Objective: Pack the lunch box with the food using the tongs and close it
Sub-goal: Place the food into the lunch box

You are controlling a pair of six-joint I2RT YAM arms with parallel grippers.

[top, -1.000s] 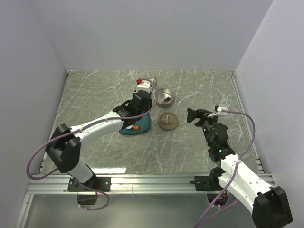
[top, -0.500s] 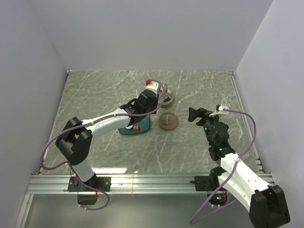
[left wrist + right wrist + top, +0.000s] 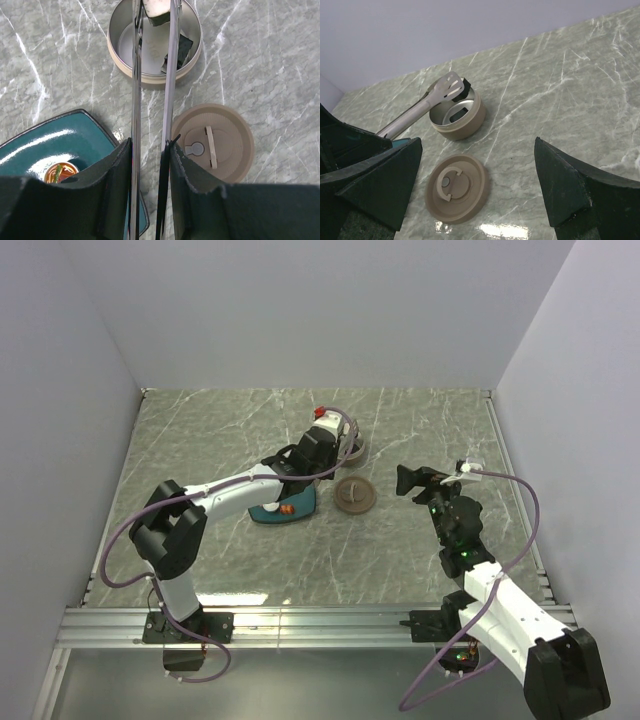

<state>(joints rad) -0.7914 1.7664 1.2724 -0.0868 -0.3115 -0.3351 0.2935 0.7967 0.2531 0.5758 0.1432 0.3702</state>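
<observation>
My left gripper (image 3: 149, 150) is shut on the slim metal tongs (image 3: 135, 90), whose arms reach out over the open lunch box (image 3: 116, 55). Their tips pinch a white, dark-edged piece of food (image 3: 157, 11) above the tin. More dark-wrapped food (image 3: 180, 50) lies inside. The tan lid (image 3: 212, 145) rests knob-up on the table just beside the tin. One orange food bit (image 3: 60, 171) remains on the teal plate (image 3: 45, 142). In the top view the left gripper (image 3: 318, 452) covers most of the lunch box (image 3: 358, 450). My right gripper (image 3: 477, 142) hangs open and empty, right of the lid (image 3: 456, 187).
The teal plate (image 3: 290, 505) lies left of the lid (image 3: 355, 495), under the left forearm. White walls close in the marble table on three sides, and a metal rail runs along the near edge. The right gripper (image 3: 415, 482) hovers right of the lid.
The left arm has shifted the tongs with the food piece slightly rightward and down over the lunch box. The right arm has barely moved.
</observation>
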